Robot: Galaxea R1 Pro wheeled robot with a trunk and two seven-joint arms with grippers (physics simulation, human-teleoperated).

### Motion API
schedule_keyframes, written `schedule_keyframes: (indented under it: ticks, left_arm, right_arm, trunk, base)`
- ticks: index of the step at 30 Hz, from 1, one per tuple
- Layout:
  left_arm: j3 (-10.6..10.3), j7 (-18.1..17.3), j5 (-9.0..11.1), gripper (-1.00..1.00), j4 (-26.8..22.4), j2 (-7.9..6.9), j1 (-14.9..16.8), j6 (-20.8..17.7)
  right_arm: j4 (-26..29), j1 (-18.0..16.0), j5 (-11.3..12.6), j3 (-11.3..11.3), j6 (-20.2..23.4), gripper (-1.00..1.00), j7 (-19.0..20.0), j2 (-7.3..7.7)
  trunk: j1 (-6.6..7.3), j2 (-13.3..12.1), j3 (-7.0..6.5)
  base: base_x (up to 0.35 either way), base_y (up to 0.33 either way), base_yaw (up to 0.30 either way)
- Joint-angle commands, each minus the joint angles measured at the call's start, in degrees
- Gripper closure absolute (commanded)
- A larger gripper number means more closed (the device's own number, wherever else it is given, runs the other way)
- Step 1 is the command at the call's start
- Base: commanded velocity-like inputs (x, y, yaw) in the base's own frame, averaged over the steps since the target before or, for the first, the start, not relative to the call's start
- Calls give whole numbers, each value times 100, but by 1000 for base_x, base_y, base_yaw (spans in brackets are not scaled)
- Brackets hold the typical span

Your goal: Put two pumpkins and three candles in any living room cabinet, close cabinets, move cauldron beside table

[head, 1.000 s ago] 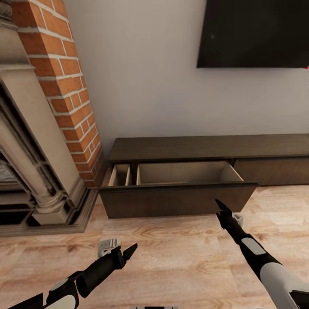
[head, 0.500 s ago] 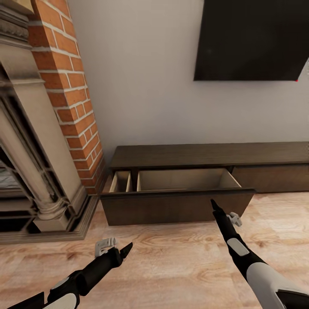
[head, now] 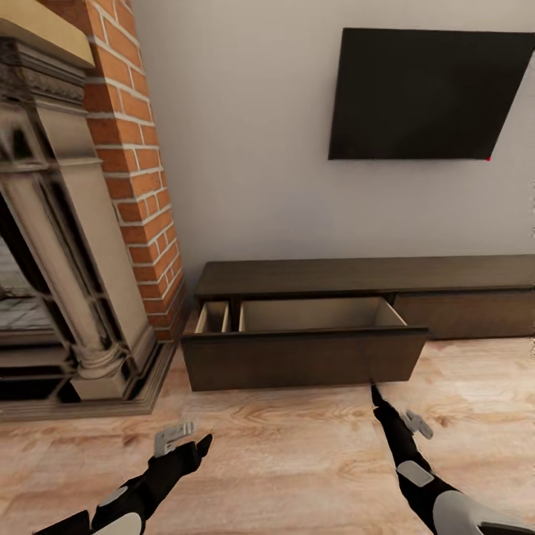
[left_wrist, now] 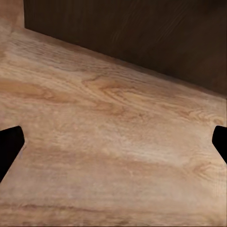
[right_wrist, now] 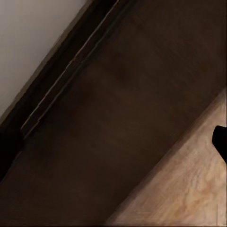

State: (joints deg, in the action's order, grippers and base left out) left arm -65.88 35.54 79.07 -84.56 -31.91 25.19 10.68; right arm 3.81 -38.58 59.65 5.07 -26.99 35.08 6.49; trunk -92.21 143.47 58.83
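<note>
cabinet (head: 357, 276) runs low along the grey wall, dark-brown wood, w/ its left drawer (head: 305, 357) pulled out over the wood floor (head: 297, 461). drawer inside is light tan, split by a divider into a narrow compartment at the left end and a wide one to the right; both look empty, though the front panel hides the bottom nearest the robot. the cabinet's right drawer front sits flush. black tv (head: 427, 95) hangs on the wall above the cabinet's right part. stone fireplace (head: 67, 260) and its brick column (head: 134, 156) stand at the cabinet's left end.

left gripper (head: 195, 447) hovers over bare floor, well apart from the drawer front; in the left wrist view its fingertips (left_wrist: 10, 144) sit far apart at the frame edges, so jaws are wide, nothing between them. right gripper (head: 375, 392) points at the drawer front's lower right corner, very near or touching, can't tell. right wrist view has one fingertip (right_wrist: 220, 139) at the edge; spread unclear, nothing seen held.
</note>
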Motion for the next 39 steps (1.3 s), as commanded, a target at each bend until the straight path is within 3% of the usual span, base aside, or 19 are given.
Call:
schedule_keyframes:
  ticks: [1,5,7,10,11,12,16,18,20,22,23,25,27,28,32,34,36,39]
  left_arm:
    - [-78,151,37,-100,95,17,12,44]
    - [-250,606,26,-100,435,72,11,107]
    - [-452,716,28,-100,781,188,10,355]
    - [-849,752,33,-100,1371,416,9,723]
    - [-945,762,23,-100,1635,547,10,829]
    - [-969,767,22,-100,1697,582,11,854]
    - [-1174,857,23,-100,1917,700,9,1196]
    - [-1273,905,22,-100,1947,715,9,1399]
    - [-1361,938,15,-100,1962,727,9,1525]
    - [-1459,958,4,-100,1967,734,11,1602]
    - [-1481,961,2,-100,1968,735,11,1613]
    - [-1538,968,-2,-100,1969,738,10,1639]
    - [-1552,969,-2,-100,1969,738,9,1645]
    - [-1563,974,-4,-100,1969,734,9,1655]
    - [-1567,983,-5,-100,1969,722,12,1663]
    - [-1568,991,-5,-100,1969,716,12,1665]
    - [-1569,997,-5,-100,1969,714,11,1665]
    - [-1569,1028,-5,-100,1964,713,12,1665]
  right_arm:
    - [-17,32,-162,32,-200,-100,46,-10]
    - [-34,89,-761,13,-570,-100,-13,-26]
    - [-25,100,-1032,-11,-641,-100,-359,-31]
    - [15,104,-1406,-35,-654,-100,-1015,-33]
    - [58,100,-1658,-38,-643,-100,-1382,-40]
    - [81,99,-1739,-39,-637,-100,-1522,-42]
    - [561,94,-2329,-40,-323,-100,-2868,-77]
    - [1022,95,-2630,-45,165,-100,-3442,-121]
    - [1637,96,-2960,-50,954,-100,-3945,-148]
    - [2665,100,-3331,-51,2465,-100,-4541,-161]
    - [2950,101,-3394,-51,2901,-100,-4677,-162]
    - [4128,115,-3540,-47,4658,-100,-5145,-164]
    - [4622,142,-3570,-45,5332,-100,-5293,-165]
    - [5171,256,-3593,-43,6046,-100,-5427,-161]
    - [5719,609,-3640,-44,7091,-100,-5558,-155]
    - [5905,696,-3645,-42,7837,-100,-5569,-143]
    - [5996,721,-3626,-41,8125,-100,-5552,-145]
    - [6025,732,-3577,-44,8227,-100,-5538,-165]
  trunk:
    - [7,1,-18]
    - [18,-4,-106]
    - [23,-7,-151]
    - [30,-11,-217]
    - [33,-12,-239]
    - [36,-14,-262]
    - [46,-19,-350]
    - [51,-22,-394]
    - [75,-61,-435]
    - [119,-142,-471]
    - [141,-182,-489]
    - [185,-262,-525]
    - [228,-342,-560]
    - [250,-382,-578]
    - [338,-543,-650]
    - [382,-623,-686]
    - [426,-703,-722]
    - [492,-823,-776]
  base:
    - [-335,0,0]
    - [-338,0,0]
    - [-340,0,0]
    - [-304,0,0]
    - [-125,0,0]
    - [-100,0,0]
    - [-40,0,0]
    - [-12,0,0]
    - [-6,0,0]
    - [-3,0,0]
    - [-2,0,0]
    - [-1,0,0]
    - [0,0,0]
    - [0,0,0]
    - [0,0,0]
    - [0,0,0]
    - [0,0,0]
    - [0,0,0]
